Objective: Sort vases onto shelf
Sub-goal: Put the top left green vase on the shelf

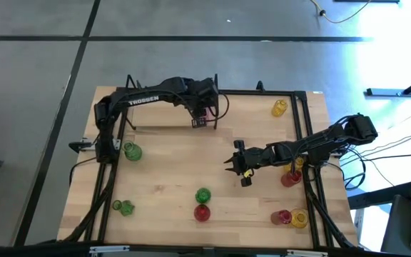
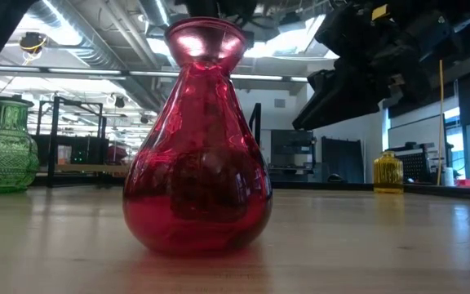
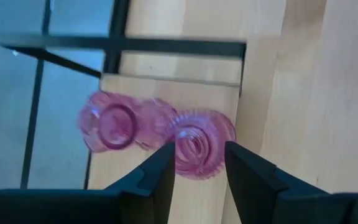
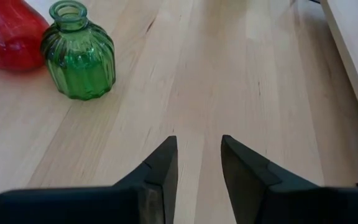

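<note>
Two pink vases stand on their bases side by side on the shelf (image 3: 160, 93) at the table's far edge: a smooth one (image 3: 107, 121) and a ribbed one (image 3: 197, 146). My left gripper (image 3: 199, 163) hovers open just above the ribbed vase, one finger on either side of its mouth, touching nothing. In the high view it is at the shelf's right end (image 1: 204, 116). My right gripper (image 1: 235, 168) waits open and empty over the table's middle. A green vase (image 4: 79, 59) and a red vase (image 4: 5, 34) stand ahead of it.
Other vases stand about the table: yellow (image 1: 280, 108) far right, green (image 1: 132, 150) and green (image 1: 125, 208) at the left, two red (image 1: 291, 177) and two more (image 1: 291, 218) yellow at the right. The red vase (image 2: 196, 139) fills the low view.
</note>
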